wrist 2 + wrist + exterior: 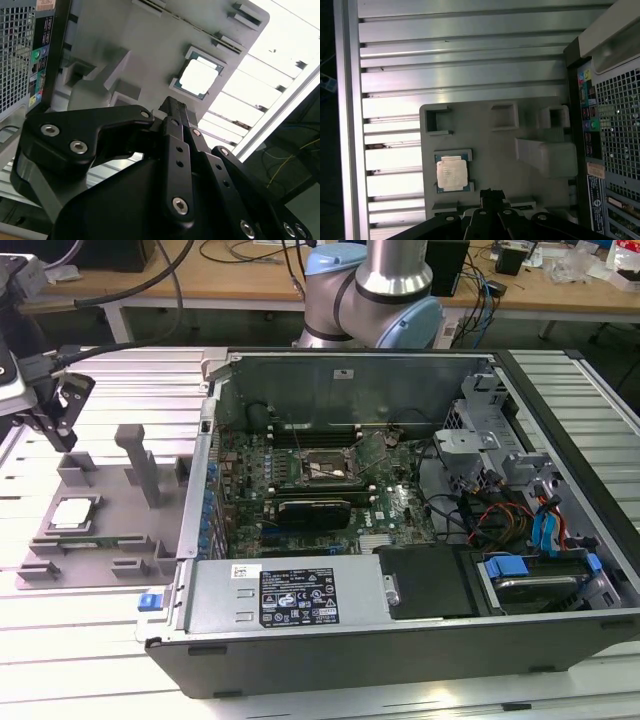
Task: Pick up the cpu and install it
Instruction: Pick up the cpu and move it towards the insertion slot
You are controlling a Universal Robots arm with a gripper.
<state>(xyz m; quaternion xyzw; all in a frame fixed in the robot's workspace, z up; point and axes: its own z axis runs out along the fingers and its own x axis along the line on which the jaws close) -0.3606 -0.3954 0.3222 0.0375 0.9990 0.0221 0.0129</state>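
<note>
The cpu [72,512] is a small square chip with a silvery top. It lies flat in a pocket of the grey tray [112,532] at the exterior view's left, beside the open computer case [400,540]. My black gripper [62,432] hangs above the tray's far edge, behind the cpu and clear of it. In both wrist views the cpu [199,77] [452,172] lies below and a little to one side of the gripper [173,103] [491,193], whose fingers are shut together with nothing between them. The motherboard's black socket frame [322,468] sits in the middle of the case.
Upright grey posts [135,455] rise from the tray near the gripper. The case's metal side wall [200,490] stands between tray and motherboard. Cables [480,515], a drive cage [480,430] and a power supply [290,595] crowd the case. The table is ribbed aluminium [460,60].
</note>
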